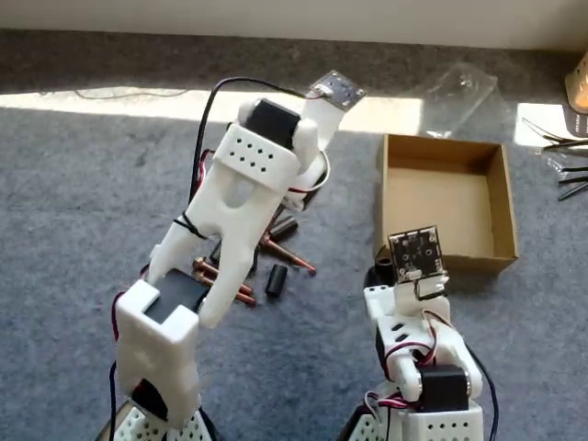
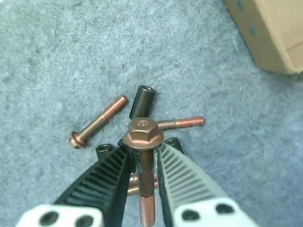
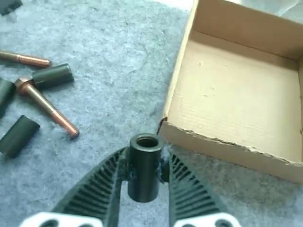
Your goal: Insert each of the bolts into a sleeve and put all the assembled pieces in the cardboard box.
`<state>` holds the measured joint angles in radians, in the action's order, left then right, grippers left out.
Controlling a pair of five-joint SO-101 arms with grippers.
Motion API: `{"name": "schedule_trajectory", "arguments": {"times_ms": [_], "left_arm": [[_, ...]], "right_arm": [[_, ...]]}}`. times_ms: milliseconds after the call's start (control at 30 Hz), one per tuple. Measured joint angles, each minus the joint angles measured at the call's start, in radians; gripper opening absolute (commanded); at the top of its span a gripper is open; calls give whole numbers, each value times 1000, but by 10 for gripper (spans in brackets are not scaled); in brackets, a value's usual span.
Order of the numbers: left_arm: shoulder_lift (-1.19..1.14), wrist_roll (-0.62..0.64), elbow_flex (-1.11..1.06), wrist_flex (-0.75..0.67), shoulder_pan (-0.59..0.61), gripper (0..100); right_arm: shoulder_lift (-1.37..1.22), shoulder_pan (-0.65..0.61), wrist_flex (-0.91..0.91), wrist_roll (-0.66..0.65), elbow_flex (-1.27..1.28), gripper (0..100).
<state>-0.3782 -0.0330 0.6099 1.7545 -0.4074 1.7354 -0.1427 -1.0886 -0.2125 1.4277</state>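
My left gripper (image 2: 144, 149) is shut on a copper bolt (image 2: 145, 134), hex head away from the wrist and shaft between the ribbed fingers. Below it on the grey carpet lie two more bolts (image 2: 97, 121) (image 2: 182, 124) and several black sleeves (image 2: 142, 101). My right gripper (image 3: 145, 156) is shut on another black sleeve (image 3: 144, 170), held with its open bore facing the camera, just outside the front wall of the cardboard box (image 3: 222, 142). In the high view the box (image 1: 501, 197) stands right of centre, and loose bolts (image 1: 294, 257) and sleeves lie under the left arm (image 1: 239, 193).
More sleeves (image 3: 52, 75) (image 3: 19, 135) and a bolt (image 3: 45, 106) lie on the carpet beside the right gripper. A clear plastic bag (image 1: 459, 87) sits behind the box. Black tools (image 1: 570, 175) lie at the right edge.
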Motion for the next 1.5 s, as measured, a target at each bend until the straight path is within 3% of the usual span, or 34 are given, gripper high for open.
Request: {"name": "schedule_trajectory", "arguments": {"times_ms": [200, 433, 667, 800, 1100, 1333, 1500], "left_arm": [[175, -2, -199, -15, 0, 6], [491, -6, -543, -158, 3, 6], [859, -91, -887, -324, 83, 6], [1014, -94, -1017, -388, 104, 8], [1254, -94, -1275, -560, 120, 7], [1447, -94, -1436, -686, 126, 7], [1547, -94, -1494, -741, 204, 7]], "right_arm": [[0, -68, 0, 0, 0, 5], [0, -196, 38, 3, 0, 5], [0, -330, 49, 6, 0, 5], [0, -347, 135, 25, 0, 5], [0, -358, 301, 204, 0, 5], [0, -539, 462, 213, 123, 5], [-2, -554, 638, 213, 236, 5]]}}
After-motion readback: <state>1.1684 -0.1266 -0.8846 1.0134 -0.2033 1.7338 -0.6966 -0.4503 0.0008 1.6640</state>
